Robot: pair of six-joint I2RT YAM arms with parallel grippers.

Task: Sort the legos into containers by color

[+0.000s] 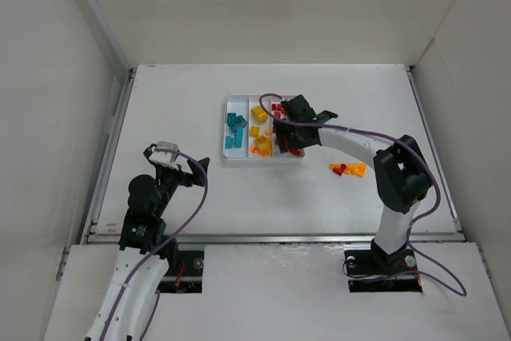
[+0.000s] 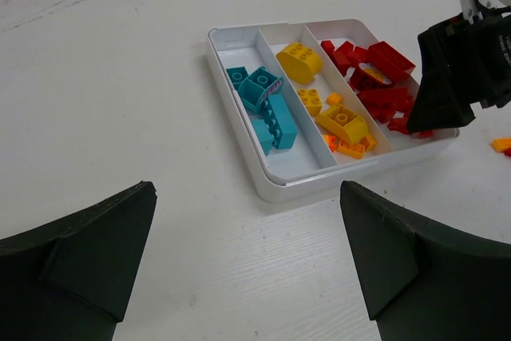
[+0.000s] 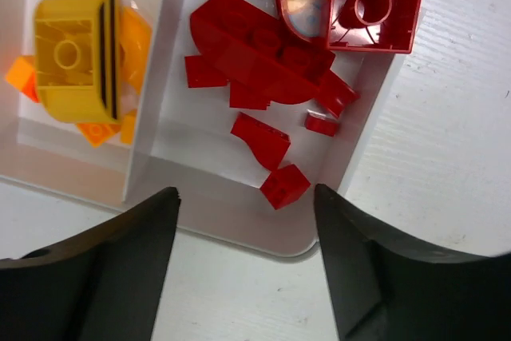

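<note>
Shallow glossy white plastic tray (image 2: 295,189), three long compartments: teal bricks (image 2: 267,105) left, yellow and orange bricks (image 2: 339,121) middle, red bricks (image 3: 255,53) right. Smooth, studded, some rounded. Right tool (image 3: 246,196) above the red, jaws apart, gripping nothing. Left tool (image 2: 247,193) spread wide over matte surface (image 2: 120,101). Loose bricks (image 1: 347,169) right of the tray.

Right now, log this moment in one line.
right fingers: open over red compartment | left fingers: open, away from tray | loose legos: orange, red, right of tray

With arm folded back, left claw (image 2: 247,257) wide open; right claw (image 3: 246,225) parted, arm outstretched, wrist downward.
</note>
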